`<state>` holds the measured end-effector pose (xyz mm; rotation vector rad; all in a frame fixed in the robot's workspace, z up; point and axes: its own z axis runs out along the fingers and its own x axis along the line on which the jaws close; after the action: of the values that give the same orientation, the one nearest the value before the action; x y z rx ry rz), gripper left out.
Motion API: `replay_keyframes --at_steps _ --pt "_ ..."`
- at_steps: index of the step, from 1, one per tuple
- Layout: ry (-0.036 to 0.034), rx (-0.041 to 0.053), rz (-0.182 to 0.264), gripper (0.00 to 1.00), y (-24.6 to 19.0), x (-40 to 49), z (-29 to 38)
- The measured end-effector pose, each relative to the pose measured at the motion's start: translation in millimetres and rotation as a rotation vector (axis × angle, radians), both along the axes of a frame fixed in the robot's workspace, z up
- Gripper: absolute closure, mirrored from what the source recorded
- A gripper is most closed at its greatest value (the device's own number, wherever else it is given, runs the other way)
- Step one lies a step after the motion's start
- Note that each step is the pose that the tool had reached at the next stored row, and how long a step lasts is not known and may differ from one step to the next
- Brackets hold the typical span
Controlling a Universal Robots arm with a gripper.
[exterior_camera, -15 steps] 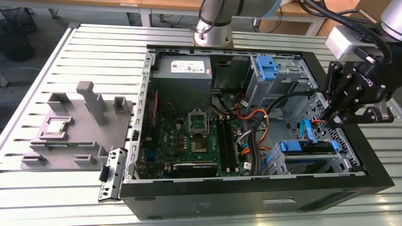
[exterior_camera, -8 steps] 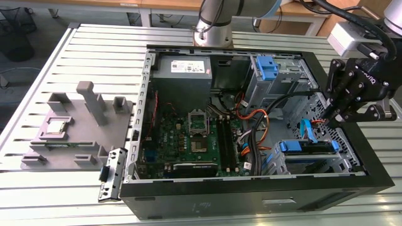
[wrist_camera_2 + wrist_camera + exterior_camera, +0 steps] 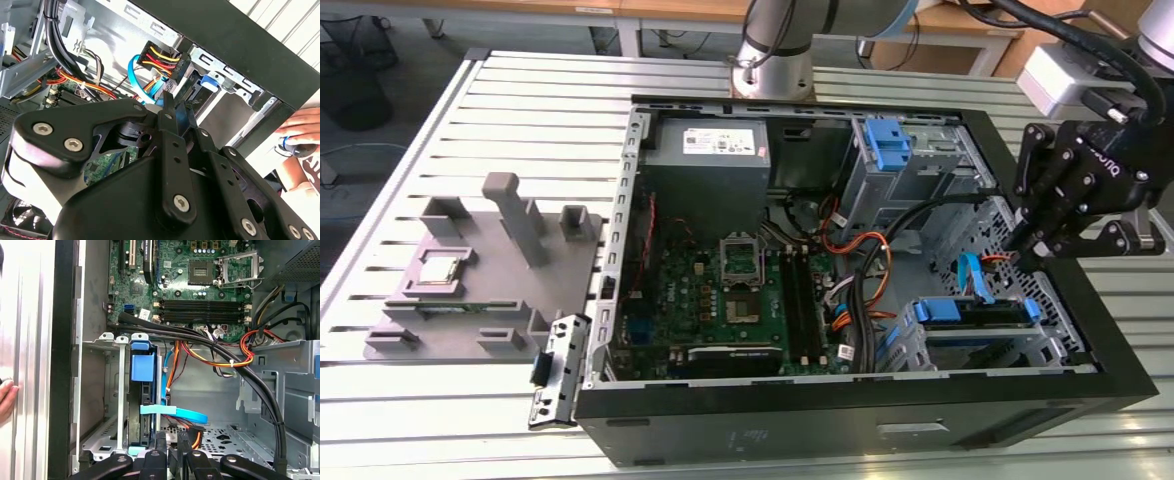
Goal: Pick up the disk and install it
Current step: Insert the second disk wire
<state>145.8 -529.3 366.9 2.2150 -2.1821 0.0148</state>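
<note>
In both wrist views the gripper (image 3: pixel 172 442) hangs just above the drive cage (image 3: pixel 112 390) at the case's (image 3: pixel 854 420) front corner. Its jaws stand narrow, nearly together, with nothing between them that I can make out. That suits a gripper that is not carrying anything.

Just past the fingertips, the disk (image 3: pixel 142 405) sits on edge inside the cage, its blue tab (image 3: pixel 142 365) showing toward the motherboard (image 3: pixel 200 285). It looks slotted in rather than loose, so the install seems largely done. A light-blue data cable (image 3: pixel 175 412) lies across the disk beside the gripper, likely so it can reach the disk's connector.

Beyond the cage, black cables (image 3: pixel 210 340) run over its edge. In the exterior view a second blue bracket (image 3: pixel 889 145) stands upright in the far bay.

A hand (image 3: pixel 6 397) rests outside the case wall.
</note>
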Motion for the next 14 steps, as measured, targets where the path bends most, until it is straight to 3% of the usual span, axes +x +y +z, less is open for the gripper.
replay_keyframes --at_steps 6,14 --pt "0.0000 -0.0004 0.000 0.76 0.1 0.9 0.3" --pt "0.0000 0.0001 0.000 0.76 0.4 10.4 -0.5"
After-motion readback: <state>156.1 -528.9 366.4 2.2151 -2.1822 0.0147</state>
